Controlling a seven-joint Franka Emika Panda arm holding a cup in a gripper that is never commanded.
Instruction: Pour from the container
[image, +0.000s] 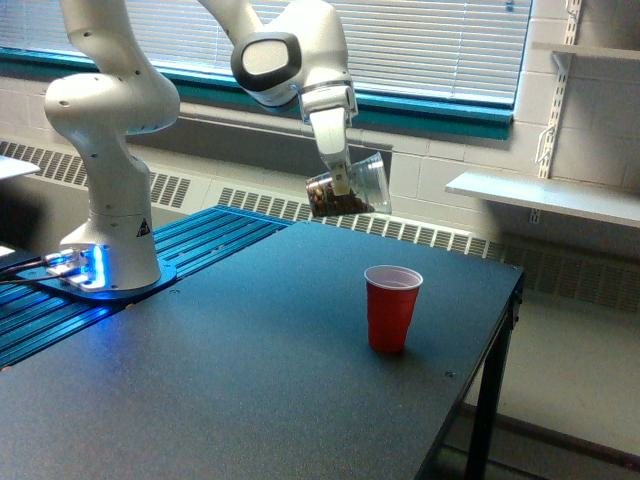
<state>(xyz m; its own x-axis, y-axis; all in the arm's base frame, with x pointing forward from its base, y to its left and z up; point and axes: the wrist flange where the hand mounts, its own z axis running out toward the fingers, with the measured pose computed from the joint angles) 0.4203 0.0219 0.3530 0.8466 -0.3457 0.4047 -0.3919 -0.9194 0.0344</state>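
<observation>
- Exterior view: white Franka arm, its gripper (342, 180) clamped on the container, a clear plastic cup (348, 187) with brown granular stuff pooled at its base.
- The cup hangs in the air, tipped on its side, mouth toward the exterior view's right; no grains seen leaving it.
- It sits above the dark grey table (230, 380), up and to the exterior view's left of the opaque red plastic cup (391, 308), well apart.
- Red cup stands upright; nothing visible inside from here.
- Judgement: transport step, pour not begun. Next move calls for bringing the mouth over the red cup's rim, then tilting further, slowly, or the grains may miss.
</observation>
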